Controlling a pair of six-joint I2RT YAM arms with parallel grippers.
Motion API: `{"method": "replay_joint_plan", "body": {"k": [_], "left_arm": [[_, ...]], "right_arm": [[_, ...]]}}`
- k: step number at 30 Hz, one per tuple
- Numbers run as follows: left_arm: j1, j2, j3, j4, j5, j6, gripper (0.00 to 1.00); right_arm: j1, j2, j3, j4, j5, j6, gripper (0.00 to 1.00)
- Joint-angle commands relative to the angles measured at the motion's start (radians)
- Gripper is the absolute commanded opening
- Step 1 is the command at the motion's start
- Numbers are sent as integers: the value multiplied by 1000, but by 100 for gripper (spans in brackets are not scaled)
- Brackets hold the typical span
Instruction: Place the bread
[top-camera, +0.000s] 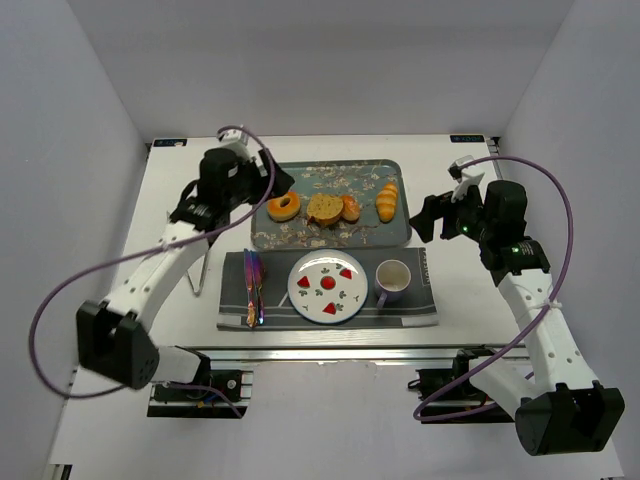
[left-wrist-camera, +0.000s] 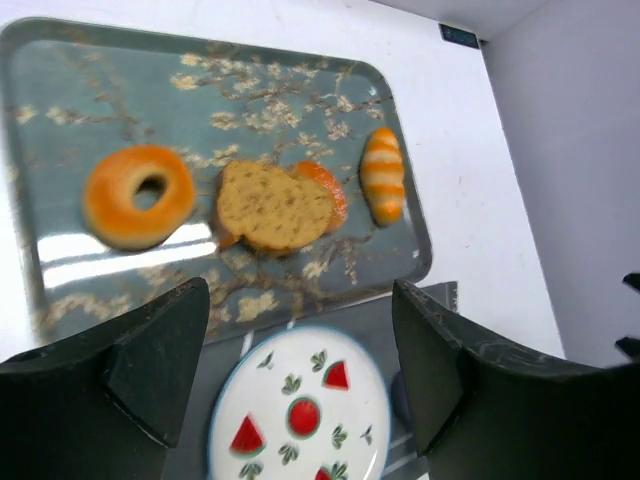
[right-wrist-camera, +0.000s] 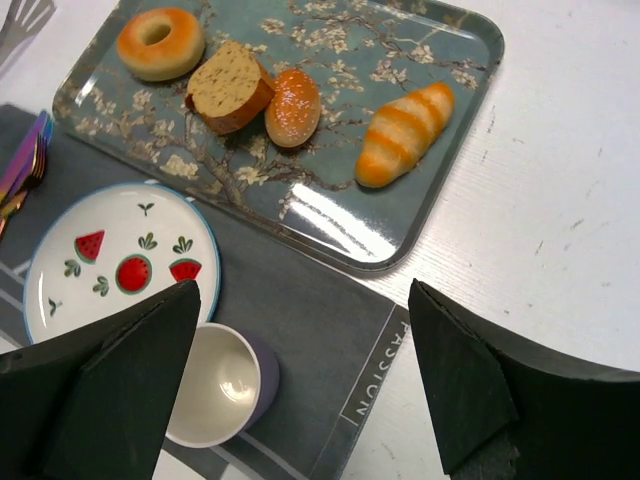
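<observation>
A slice of brown bread (top-camera: 323, 208) lies on a blue flowered tray (top-camera: 330, 175), between a ring donut (top-camera: 283, 207) and a round bun (top-camera: 350, 208). It shows in the left wrist view (left-wrist-camera: 272, 205) and the right wrist view (right-wrist-camera: 228, 88). A white plate with watermelon pictures (top-camera: 327, 285) lies on a grey placemat (top-camera: 420, 300) in front of the tray. My left gripper (top-camera: 266, 190) is open and empty above the tray's left end (left-wrist-camera: 298, 300). My right gripper (top-camera: 430, 216) is open and empty, right of the tray, behind the placemat's right end (right-wrist-camera: 302, 300).
A striped croissant (top-camera: 387, 200) lies at the tray's right end. A purple cup (top-camera: 392, 280) stands on the placemat right of the plate, and cutlery (top-camera: 253, 288) lies to the plate's left. White walls close in the table on three sides.
</observation>
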Motion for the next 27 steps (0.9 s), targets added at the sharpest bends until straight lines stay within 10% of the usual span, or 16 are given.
{"method": "replay_joint_plan", "body": {"k": [1, 3, 4, 6, 7, 9, 11, 13, 16, 27], "left_arm": [[59, -165, -152, -116, -31, 22, 82], [105, -247, -223, -148, -21, 28, 73], [131, -325, -284, -160, -10, 33, 50], [221, -390, -330, -214, -7, 41, 19], [288, -416, -346, -239, -11, 50, 3], [353, -444, -375, -301, 5, 99, 1], [444, -424, -384, -347, 15, 140, 23], [491, -392, -377, -378, -14, 186, 51], [507, -327, -360, -401, -102, 258, 64], [513, -5, -245, -395, -197, 452, 74]], "right_arm": [[-3, -13, 23, 18, -86, -81, 89], [-5, -12, 23, -20, -292, -258, 88], [-3, -12, 23, -89, -355, -343, 84], [-5, -6, 12, -99, -506, -433, 58], [-3, -4, -2, -96, -544, -442, 28], [-1, 5, -14, -77, -625, -444, 8], [-1, 19, -32, -50, -662, -434, 26], [3, 33, -35, -48, -671, -434, 69], [5, 65, -19, -100, -671, -468, 89], [5, -1, -149, 52, -621, -385, 89]]}}
